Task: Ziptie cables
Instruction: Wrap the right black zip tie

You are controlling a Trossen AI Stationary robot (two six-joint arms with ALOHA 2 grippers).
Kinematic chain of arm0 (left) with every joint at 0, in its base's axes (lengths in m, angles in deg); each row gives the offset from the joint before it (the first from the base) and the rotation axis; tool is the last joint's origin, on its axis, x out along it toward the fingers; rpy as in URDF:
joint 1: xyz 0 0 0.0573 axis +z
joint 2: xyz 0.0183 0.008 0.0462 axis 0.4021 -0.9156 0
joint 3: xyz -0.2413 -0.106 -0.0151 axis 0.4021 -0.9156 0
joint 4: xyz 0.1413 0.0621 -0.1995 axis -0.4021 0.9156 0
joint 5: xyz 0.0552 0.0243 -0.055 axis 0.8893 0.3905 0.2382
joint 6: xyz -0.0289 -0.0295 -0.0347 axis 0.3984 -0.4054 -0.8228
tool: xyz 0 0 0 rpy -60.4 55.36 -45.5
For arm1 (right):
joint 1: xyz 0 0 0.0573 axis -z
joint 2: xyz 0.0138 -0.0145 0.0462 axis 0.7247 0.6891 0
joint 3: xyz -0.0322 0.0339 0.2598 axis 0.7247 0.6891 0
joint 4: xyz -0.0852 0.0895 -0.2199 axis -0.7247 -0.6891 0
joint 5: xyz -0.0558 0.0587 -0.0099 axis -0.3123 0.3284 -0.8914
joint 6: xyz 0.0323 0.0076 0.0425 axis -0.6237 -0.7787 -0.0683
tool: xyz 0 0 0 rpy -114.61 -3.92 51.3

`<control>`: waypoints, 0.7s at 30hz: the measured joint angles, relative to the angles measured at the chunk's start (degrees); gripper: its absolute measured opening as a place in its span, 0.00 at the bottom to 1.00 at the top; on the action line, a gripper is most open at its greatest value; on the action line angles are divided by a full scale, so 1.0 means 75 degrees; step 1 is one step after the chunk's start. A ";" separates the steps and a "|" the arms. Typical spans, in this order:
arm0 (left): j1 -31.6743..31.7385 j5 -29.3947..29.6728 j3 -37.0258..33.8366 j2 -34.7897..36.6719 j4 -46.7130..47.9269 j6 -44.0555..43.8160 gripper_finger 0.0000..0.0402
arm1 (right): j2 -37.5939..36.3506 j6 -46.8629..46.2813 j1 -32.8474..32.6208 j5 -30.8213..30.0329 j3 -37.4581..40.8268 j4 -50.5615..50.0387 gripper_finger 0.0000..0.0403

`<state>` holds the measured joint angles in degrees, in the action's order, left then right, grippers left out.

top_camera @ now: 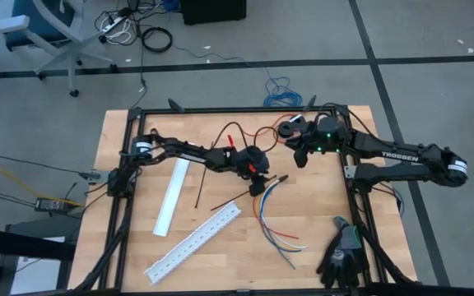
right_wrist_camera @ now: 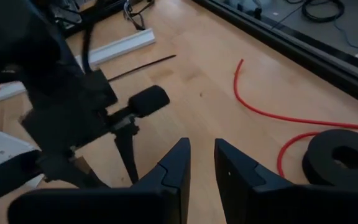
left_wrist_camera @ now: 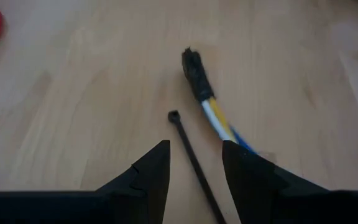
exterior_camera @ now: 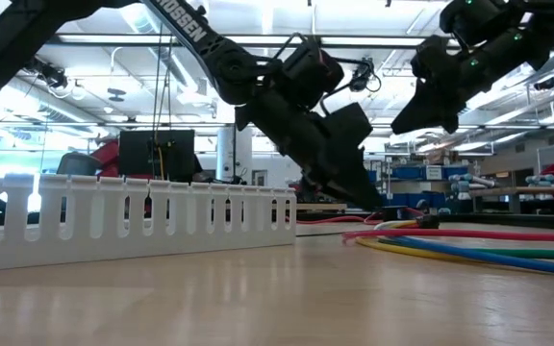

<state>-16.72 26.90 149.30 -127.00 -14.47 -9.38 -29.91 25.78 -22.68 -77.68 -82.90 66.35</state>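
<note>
From above we see the cables (top_camera: 274, 215) fanned on the table (top_camera: 138, 238), black-sleeved end just beside the left gripper (top_camera: 257, 177). Left wrist cam adds what the top cam can't: left gripper (left_wrist_camera: 195, 163) fingers stand partly apart w/ a black zip tie (left_wrist_camera: 188, 149) running between them, tie's head near the cables (left_wrist_camera: 205, 93) sleeve; the tie isn't gripped. Right gripper (top_camera: 303, 156) hovers near the sleeve end, toward a black tape roll (top_camera: 289, 129). Right wrist cam shows right gripper (right_wrist_camera: 202, 163) jaws narrow, nothing between, plus a red wire (right_wrist_camera: 260, 106). Low cam shows the white slotted duct (exterior_camera: 133, 226) upright, well apart from the cables (exterior_camera: 469, 248).
</note>
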 joint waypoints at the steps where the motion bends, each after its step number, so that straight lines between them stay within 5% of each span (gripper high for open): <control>1: 0.0005 0.0013 -0.0003 -0.0038 0.0018 -0.0003 0.39 | 0.0000 0.0000 -0.0021 0.0003 0.0000 -0.0008 0.15; 21: -0.0292 0.0129 -0.0009 -0.0379 -0.0513 -0.0125 0.39 | 0.0003 -0.0096 -0.0211 -0.0029 0.0000 0.0048 0.14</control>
<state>-18.91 27.87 149.23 -129.84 -18.32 -10.32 -29.89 25.06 -24.27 -77.91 -82.90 66.71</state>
